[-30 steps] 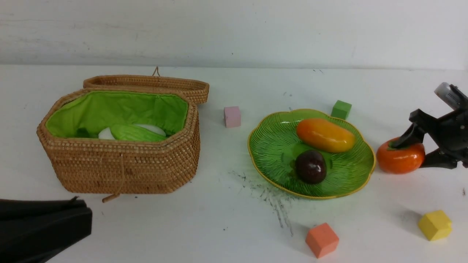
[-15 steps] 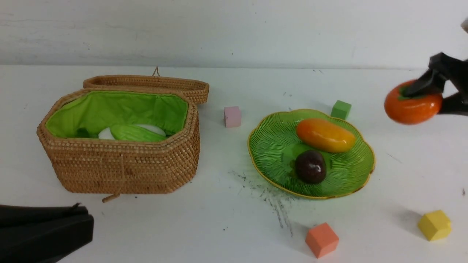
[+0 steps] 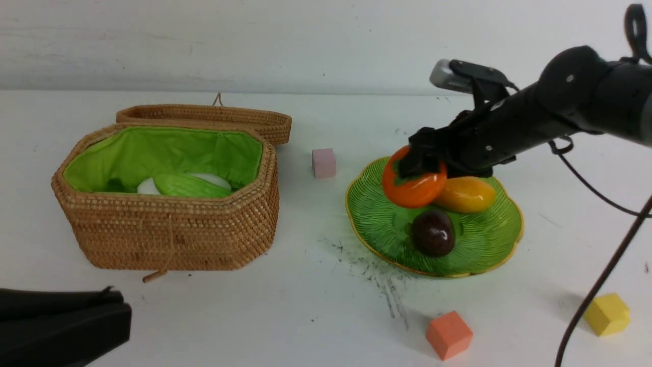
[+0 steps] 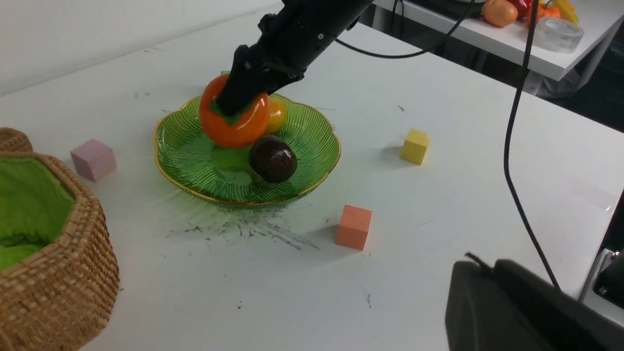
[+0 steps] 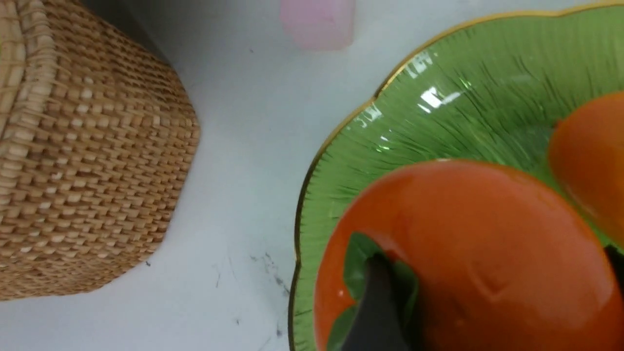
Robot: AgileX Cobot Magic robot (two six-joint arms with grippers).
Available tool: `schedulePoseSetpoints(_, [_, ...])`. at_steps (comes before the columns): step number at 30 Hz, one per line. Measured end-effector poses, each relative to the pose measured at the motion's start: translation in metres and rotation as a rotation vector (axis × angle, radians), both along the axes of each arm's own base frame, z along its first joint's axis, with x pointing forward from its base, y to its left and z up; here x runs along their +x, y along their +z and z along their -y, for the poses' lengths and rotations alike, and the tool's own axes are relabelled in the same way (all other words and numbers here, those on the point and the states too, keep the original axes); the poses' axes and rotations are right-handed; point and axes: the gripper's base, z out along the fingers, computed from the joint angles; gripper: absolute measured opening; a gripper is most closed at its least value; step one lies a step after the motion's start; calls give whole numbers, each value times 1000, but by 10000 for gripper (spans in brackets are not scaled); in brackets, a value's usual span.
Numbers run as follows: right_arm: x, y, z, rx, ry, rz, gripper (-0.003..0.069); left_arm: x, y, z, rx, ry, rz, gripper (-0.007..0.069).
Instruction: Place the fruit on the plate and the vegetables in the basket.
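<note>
Left end effector (image 3: 61, 321) was held high over the near left corner of the bench (image 3: 305, 285), well apart from all objects; its dark body was visible but the jaw state could not be told. Basket (image 3: 168, 234) sat on the left half of the bench, attached lid (image 3: 209, 116) folded back behind it, so the green lining was open from above. Inside, a bumpy green cucumber (image 3: 191, 186) lay over a white radish (image 3: 214, 179), both with long axes roughly left-right, along the basket's length; no carrot was visible from this angle. Pink cube (image 3: 324, 162) stood between basket and plate. Plate (image 3: 377, 224) sat right of centre. Mangosteen (image 3: 433, 233) rested near its middle, no clear long axis. Mango (image 3: 466, 194) lay behind it, long axis left-right, partly covered by the persimmon. Persimmon (image 3: 413, 183) was clamped by the right end effector (image 3: 420, 163), one finger across the green calyx, the other hidden. Fruit appeared tilted, calyx toward the arm, held over the plate's left-rear area beside the mango; contact with the plate could not be confirmed. Judgement: that position suits a release into the free space left of the mango. Orange cube (image 3: 449, 335) and yellow cube (image 3: 606, 314) sat near front right, untouched.
</note>
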Motion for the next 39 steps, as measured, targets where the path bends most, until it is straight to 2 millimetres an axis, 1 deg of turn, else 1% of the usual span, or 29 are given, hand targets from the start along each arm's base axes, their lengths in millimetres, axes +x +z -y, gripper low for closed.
schedulePoseSetpoints(3, [0, -4, -4, -4, 7, 0, 539, 0, 1, 0, -10, -4, -2, 34])
schedulePoseSetpoints(5, [0, -4, -5, -19, 14, 4, 593, 0, 1, 0, -10, -4, -2, 34])
schedulePoseSetpoints(6, [0, -4, -4, -22, 16, 5, 599, 0, 1, 0, -10, -4, -2, 34])
schedulePoseSetpoints(7, [0, -3, -3, -43, 23, 13, 642, 0, 1, 0, -10, -4, -2, 34])
schedulePoseSetpoints(8, [-2, 1, -1, -58, 30, 22, 664, 0, 0, 0, -6, -3, -1, 34])
schedulePoseSetpoints(9, [-2, 0, -1, -60, 31, 21, 667, 0, 0, 0, -6, -3, -1, 34])
schedulePoseSetpoints(10, [-5, 7, 1, -72, 40, 32, 678, 0, 0, 0, 0, 1, 1, 34])
schedulePoseSetpoints(12, [-12, 23, 7, -89, 58, 42, 676, 0, -1, -1, 12, 5, 4, 35])
schedulePoseSetpoints(13, [-18, 38, 11, -94, 68, 50, 666, 1, -1, -1, 18, 9, 7, 36])
schedulePoseSetpoints(15, [-31, 64, 20, -89, 64, 57, 624, 2, -1, -2, 26, 23, 18, 36])
schedulePoseSetpoints(16, [-44, 84, 27, -86, 60, 56, 589, 3, 0, -3, 27, 42, 28, 36])
schedulePoseSetpoints(17, [-50, 93, 32, -86, 50, 54, 555, 4, 0, -4, 28, 54, 32, 36])
schedulePoseSetpoints(19, [-77, 122, 45, -114, 42, 46, 447, 7, 1, -7, 29, 98, 44, 36])
schedulePoseSetpoints(20, [-89, 132, 50, -128, 40, 42, 408, 8, 1, -8, 27, 116, 45, 32])
schedulePoseSetpoints(23, [-136, 160, 66, -197, 3, 22, 183, 5, 1, -13, 20, 173, 39, -13])
schedulePoseSetpoints(25, [-157, 162, 72, -219, -21, 1, 79, -2, -1, -16, 12, 195, 56, -13])
schedulePoseSetpoints(26, [-172, 163, 76, -228, -37, -8, 30, -10, -4, -20, 11, 212, 82, -13])
schedulePoseSetpoints(27, [-190, 161, 81, -235, -52, -14, -2, -17, -8, -23, -1, 231, 108, -13])
schedulePoseSetpoints(29, [-215, 159, 86, -234, -70, -15, -15, -27, -16, -28, -27, 259, 148, -13])
schedulePoseSetpoints(31, [-249, 147, 93, -226, -89, -32, -16, -38, -31, -32, -79, 292, 185, -13])
schedulePoseSetpoints(32, [-263, 137, 95, -221, -100, -50, -15, -40, -40, -34, -99, 302, 194, -13])
schedulePoseSetpoints(34, [-288, 126, 100, -208, -117, -44, -13, -42, -55, -35, -120, 319, 206, -13])
schedulePoseSetpoints(37, [-323, 101, 106, -185, -143, -31, -7, -40, -76, -37, -133, 338, 206, -13])
schedulePoseSetpoints(38, [-333, 94, 108, -176, -152, -11, -6, -39, -84, -37, -133, 344, 199, -13])
schedulePoseSetpoints(39, [-338, 90, 109, -169, -158, 6, -5, -38, -87, -37, -130, 344, 192, -13])
